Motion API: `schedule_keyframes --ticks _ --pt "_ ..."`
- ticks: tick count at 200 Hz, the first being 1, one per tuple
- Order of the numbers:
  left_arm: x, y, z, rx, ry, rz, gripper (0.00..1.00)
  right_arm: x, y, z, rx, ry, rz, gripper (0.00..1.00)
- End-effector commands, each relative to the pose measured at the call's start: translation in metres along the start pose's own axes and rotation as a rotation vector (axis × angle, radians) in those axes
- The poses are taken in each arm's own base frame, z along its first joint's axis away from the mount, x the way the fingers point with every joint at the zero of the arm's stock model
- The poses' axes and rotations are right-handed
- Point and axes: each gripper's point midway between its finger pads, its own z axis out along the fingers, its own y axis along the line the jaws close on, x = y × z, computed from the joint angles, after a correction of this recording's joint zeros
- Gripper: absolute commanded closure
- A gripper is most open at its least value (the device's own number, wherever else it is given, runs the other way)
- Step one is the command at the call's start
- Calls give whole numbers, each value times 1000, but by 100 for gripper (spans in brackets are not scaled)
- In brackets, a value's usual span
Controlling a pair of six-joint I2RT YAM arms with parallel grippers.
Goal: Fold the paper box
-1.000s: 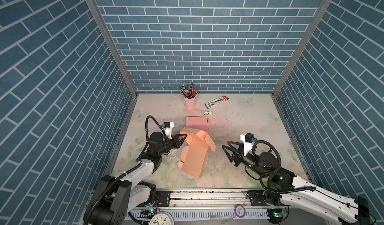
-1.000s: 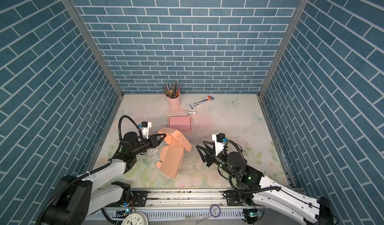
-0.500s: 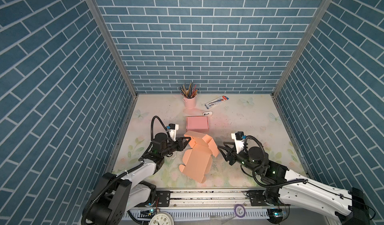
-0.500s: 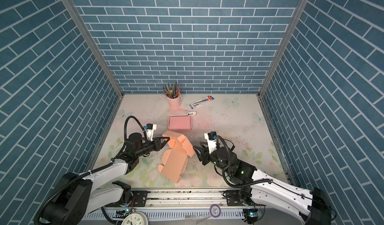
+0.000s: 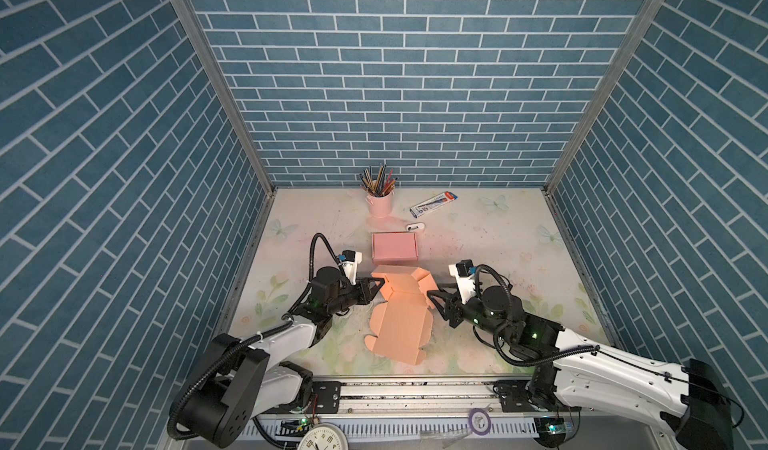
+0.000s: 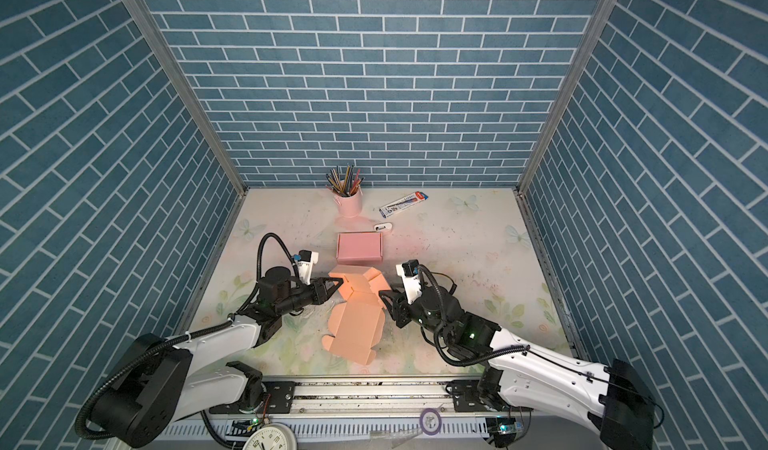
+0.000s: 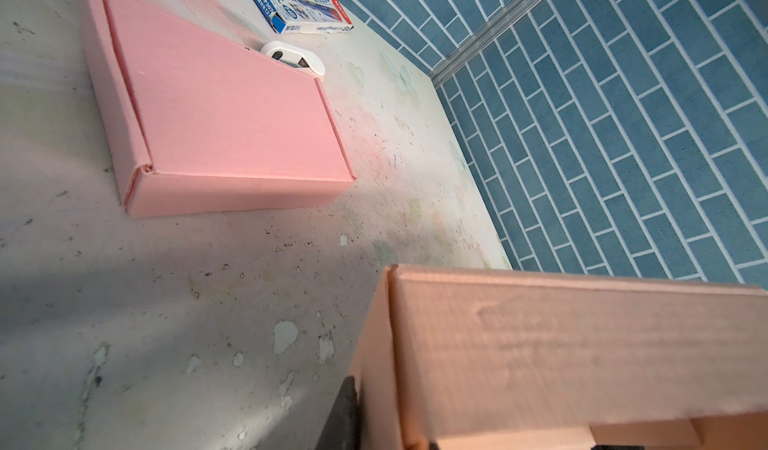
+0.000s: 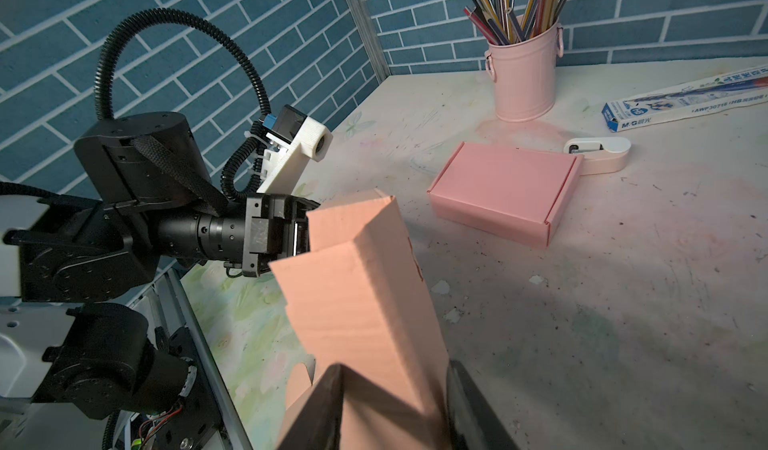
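Tabletop [image 5: 478,235]: pink box [image 5: 394,246] apart from carton [image 5: 401,323]

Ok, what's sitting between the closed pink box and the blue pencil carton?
A small white dispenser lies there, close to the pink box and apart from the pencil carton; both top views show it.

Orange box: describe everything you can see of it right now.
The orange box is a peach corrugated-card blank, half folded. Its big panel is tilted up off the table; the far flaps and right wall stand up. The left gripper is shut on the far-left flap. The right gripper straddles the right wall; a pinch is unclear. The pink box lies behind, apart.
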Motion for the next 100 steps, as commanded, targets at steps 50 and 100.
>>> schedule_keyframes --ticks 50,100 --pt "-4 -2 8 -15 -25 12 82 -12 9 18 1 7 -24 65" --pt "0 4 12 -28 -38 -30 83 -2 -1 34 138 70 -30 60"
